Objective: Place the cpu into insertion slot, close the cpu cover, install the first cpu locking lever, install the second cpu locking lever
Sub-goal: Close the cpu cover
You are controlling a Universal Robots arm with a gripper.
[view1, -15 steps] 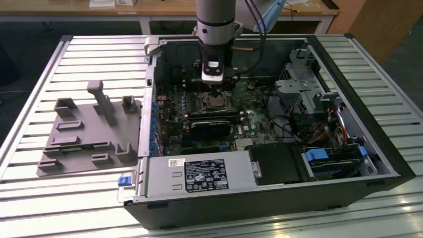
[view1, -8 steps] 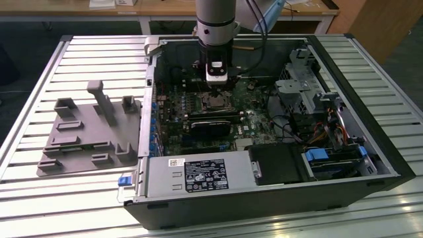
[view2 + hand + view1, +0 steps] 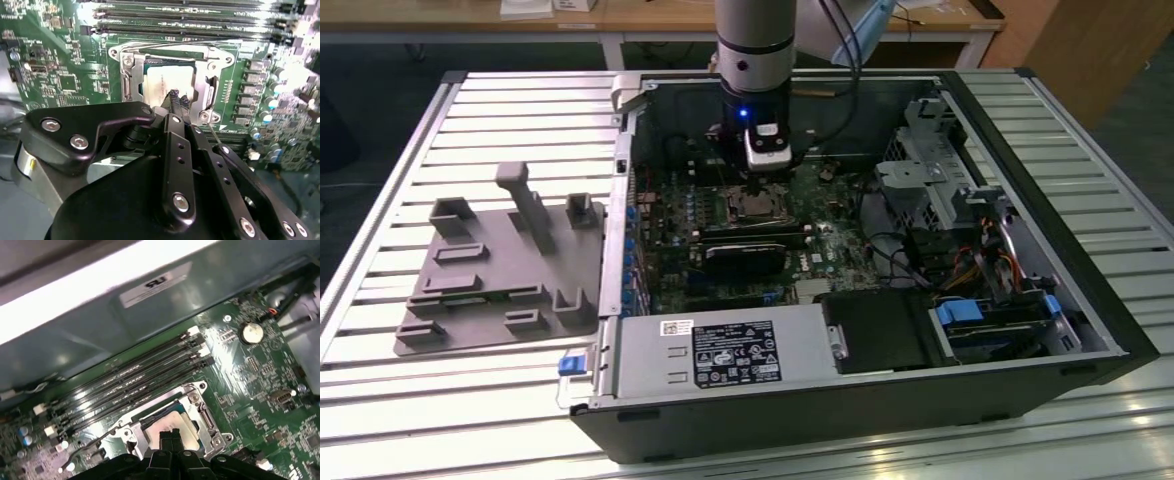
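Note:
The cpu [image 3: 165,80], a square chip with a dull silver top, lies in the insertion slot [image 3: 150,62] on the green motherboard. The silver cpu cover [image 3: 131,75] lies flat around it, framing the chip in its window. My gripper [image 3: 176,97] hangs just over the chip's near edge, its black fingertips pressed together with nothing between them. The first wrist view shows the same: the gripper [image 3: 170,434] over the cpu [image 3: 172,422] inside the cover [image 3: 199,407]. A thin wire locking lever [image 3: 92,445] sticks out beside the socket. In the exterior view the gripper [image 3: 758,190] stands above the socket.
Long black memory slots [image 3: 135,385] run beside the socket. A black card [image 3: 750,250], the power supply [image 3: 720,360] and drive bays [image 3: 987,320] crowd the open case. A grey fixture plate [image 3: 494,270] lies on the slatted table at the exterior view's left.

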